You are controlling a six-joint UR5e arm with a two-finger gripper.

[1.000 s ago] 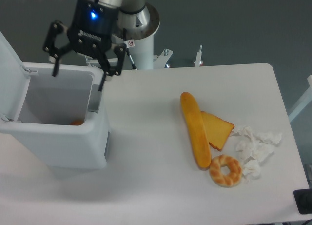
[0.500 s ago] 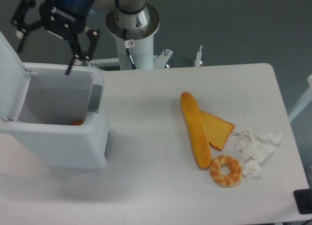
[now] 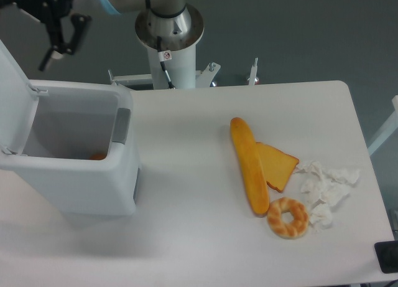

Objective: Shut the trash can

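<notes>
White rectangular table (image 3: 205,231): boxy white plastic trash can (image 3: 81,175) (lid open), long baguette (image 3: 249,165), toast slice (image 3: 280,164), ring-shaped bagel (image 3: 288,216), crumpled white tissues (image 3: 326,187).

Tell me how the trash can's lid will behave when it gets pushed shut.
The lid stands upright at the trash can's left edge, so it probably pivots there rather than slides. It looks thin and flat, likely light. Past vertical, it may drop by itself.
</notes>
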